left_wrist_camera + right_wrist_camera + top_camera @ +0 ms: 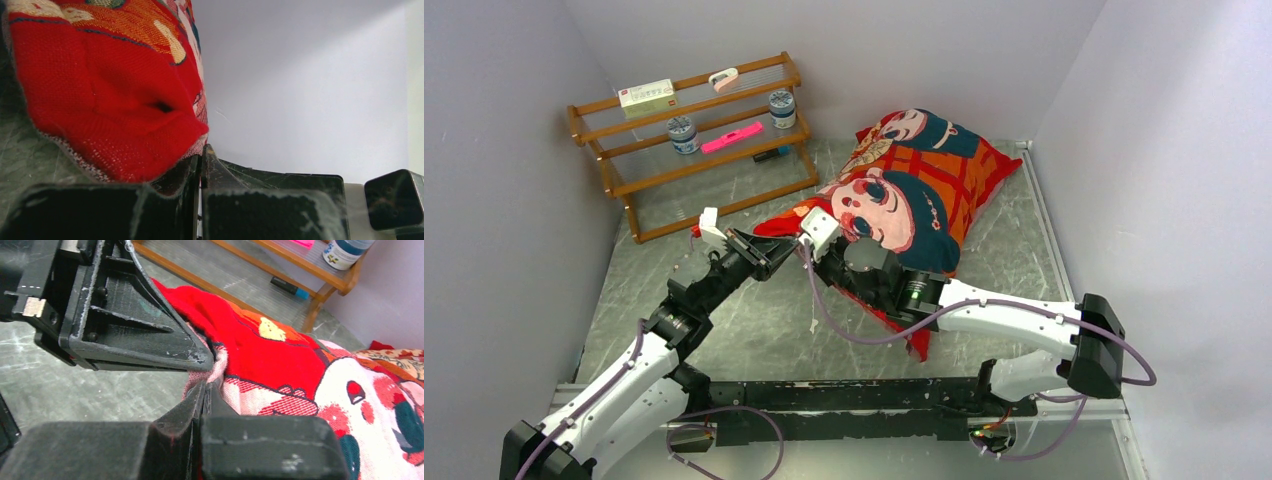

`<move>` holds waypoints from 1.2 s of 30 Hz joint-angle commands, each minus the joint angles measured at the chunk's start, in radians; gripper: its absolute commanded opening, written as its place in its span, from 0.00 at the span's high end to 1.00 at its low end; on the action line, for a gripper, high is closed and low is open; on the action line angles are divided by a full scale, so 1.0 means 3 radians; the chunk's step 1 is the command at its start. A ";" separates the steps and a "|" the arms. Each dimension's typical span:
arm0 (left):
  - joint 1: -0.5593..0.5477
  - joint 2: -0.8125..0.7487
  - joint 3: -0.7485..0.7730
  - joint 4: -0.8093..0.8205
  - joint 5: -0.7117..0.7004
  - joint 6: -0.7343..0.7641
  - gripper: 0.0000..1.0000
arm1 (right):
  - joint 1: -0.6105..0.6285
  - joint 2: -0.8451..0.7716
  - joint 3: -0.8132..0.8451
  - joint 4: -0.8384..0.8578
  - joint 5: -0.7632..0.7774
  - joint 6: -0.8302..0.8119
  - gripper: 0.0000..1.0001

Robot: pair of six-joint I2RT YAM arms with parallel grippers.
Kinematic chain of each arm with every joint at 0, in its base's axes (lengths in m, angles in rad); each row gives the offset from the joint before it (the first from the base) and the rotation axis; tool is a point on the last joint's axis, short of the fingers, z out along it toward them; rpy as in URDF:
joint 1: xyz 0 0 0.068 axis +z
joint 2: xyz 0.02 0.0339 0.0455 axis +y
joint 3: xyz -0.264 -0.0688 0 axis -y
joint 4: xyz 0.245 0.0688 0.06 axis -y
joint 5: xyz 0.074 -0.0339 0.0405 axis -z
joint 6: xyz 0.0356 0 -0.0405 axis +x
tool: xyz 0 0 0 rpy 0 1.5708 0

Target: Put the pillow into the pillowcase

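The red pillowcase (914, 190) with teal-haired cartoon faces lies plump on the grey table, running from the middle toward the back right. No white pillow shows in any view. My left gripper (786, 247) is shut on the case's near-left red corner (110, 100), with fabric pinched at the jaw tips (201, 152). My right gripper (809, 252) is shut on the paler pink edge of the pillowcase (280, 350) just beside it. In the right wrist view the tips of the two grippers (209, 385) almost touch.
A wooden rack (694, 140) stands at the back left with two jars (682, 133), a pink item (732, 136) and a white box (646, 97). A dark marker (771, 154) lies under it. Walls close in the table on three sides.
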 commanded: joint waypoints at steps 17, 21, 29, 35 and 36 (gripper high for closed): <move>-0.0001 -0.0073 0.0253 0.0335 -0.0032 0.0011 0.95 | -0.0161 -0.0498 -0.0202 0.0178 -0.0565 0.0336 1.00; 0.0000 -0.0100 0.0262 0.0322 -0.0051 0.0009 0.95 | -0.0197 -0.0492 -0.0279 0.0267 -0.0665 0.0439 1.00; -0.0002 -0.0087 0.0263 0.0329 -0.0052 0.0006 0.95 | -0.0210 -0.0421 -0.0344 0.0420 -0.0768 0.0575 1.00; -0.0002 -0.0081 0.0228 0.0365 -0.0065 -0.0014 0.95 | -0.0209 -0.0343 -0.0306 0.0375 -0.0776 0.0555 1.00; 0.0000 -0.0081 0.0227 0.0366 -0.0058 -0.0014 0.95 | -0.0210 -0.0336 -0.0310 0.0370 -0.0775 0.0553 1.00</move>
